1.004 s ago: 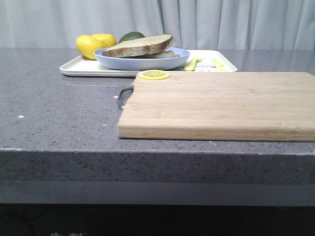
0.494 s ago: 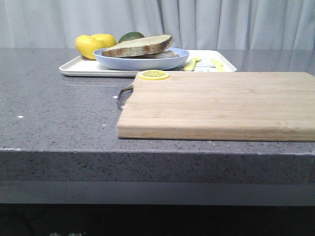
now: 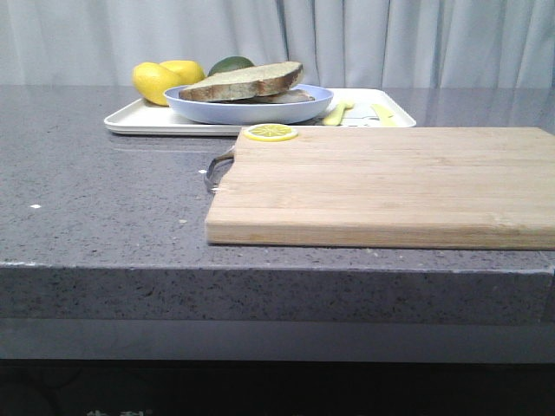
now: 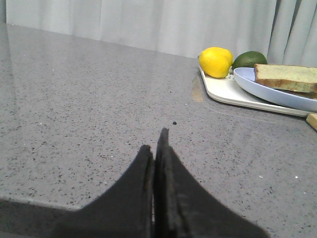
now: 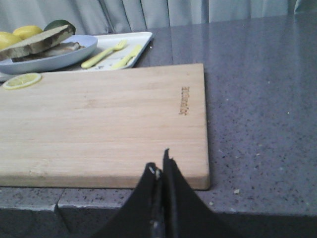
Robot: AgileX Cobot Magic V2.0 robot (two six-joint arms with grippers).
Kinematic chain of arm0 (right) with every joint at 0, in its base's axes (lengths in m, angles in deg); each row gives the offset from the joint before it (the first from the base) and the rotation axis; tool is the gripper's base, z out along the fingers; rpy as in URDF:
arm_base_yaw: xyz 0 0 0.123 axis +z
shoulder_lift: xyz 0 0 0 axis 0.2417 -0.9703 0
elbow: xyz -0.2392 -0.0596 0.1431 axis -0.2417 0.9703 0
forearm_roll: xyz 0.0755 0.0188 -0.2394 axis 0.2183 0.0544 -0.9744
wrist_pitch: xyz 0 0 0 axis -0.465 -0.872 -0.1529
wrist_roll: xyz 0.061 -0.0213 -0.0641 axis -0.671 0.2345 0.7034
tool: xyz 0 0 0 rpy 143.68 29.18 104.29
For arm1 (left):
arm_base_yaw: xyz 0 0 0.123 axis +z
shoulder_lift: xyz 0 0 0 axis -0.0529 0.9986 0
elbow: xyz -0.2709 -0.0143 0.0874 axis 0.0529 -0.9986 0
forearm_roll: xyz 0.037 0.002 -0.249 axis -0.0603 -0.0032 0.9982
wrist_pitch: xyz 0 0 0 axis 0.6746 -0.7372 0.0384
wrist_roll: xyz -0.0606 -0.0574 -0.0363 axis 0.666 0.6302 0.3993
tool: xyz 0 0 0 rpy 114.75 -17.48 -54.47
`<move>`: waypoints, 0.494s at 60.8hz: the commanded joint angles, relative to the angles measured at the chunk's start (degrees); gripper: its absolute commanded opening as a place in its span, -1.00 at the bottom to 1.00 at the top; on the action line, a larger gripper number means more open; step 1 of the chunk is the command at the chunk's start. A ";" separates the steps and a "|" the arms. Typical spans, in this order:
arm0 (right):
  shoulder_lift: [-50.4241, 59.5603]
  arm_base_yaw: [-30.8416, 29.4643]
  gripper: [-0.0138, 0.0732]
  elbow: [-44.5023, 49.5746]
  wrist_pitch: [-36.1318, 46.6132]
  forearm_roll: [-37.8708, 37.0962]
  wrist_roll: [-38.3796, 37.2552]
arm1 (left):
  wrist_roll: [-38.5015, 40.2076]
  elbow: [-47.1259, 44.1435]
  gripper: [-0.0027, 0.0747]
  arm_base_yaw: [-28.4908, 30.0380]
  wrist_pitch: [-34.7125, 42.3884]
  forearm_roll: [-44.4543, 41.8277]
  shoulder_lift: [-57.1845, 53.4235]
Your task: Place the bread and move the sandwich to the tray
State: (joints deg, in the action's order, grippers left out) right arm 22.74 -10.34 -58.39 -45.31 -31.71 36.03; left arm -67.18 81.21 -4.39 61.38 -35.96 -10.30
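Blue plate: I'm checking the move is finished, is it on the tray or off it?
On. The blue plate rests on the white tray, with the bread on it.

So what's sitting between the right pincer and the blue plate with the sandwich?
In the right wrist view, the wooden cutting board fills the stretch from the right pincer to the plate, with a lemon slice at its far corner.

You see the cutting board [image 3: 381,184] at centre right on the surface [image 3: 104,199], a lemon slice [image 3: 270,132] on its upper-left corner. Behind it, upper centre, the tray [image 3: 139,119] carries the plate [image 3: 251,108] with the sandwich [image 3: 243,81].
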 commanded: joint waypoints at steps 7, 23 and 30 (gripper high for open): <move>0.94 -0.14 -0.83 0.20 2.83 -0.57 0.08 | -0.02 -0.05 -0.98 0.05 5.15 0.54 -1.23; 0.94 -0.14 -0.83 0.20 2.78 -0.57 0.08 | -0.02 -0.05 -0.98 0.04 5.15 0.54 -1.23; 0.94 -0.14 -0.83 0.20 2.76 -0.57 0.08 | -0.02 -0.05 -0.98 0.04 5.15 0.54 -1.23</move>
State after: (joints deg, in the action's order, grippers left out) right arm 22.94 -10.34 -58.11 -46.63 -31.71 36.03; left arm -67.28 81.21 -4.39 61.46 -35.96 -10.30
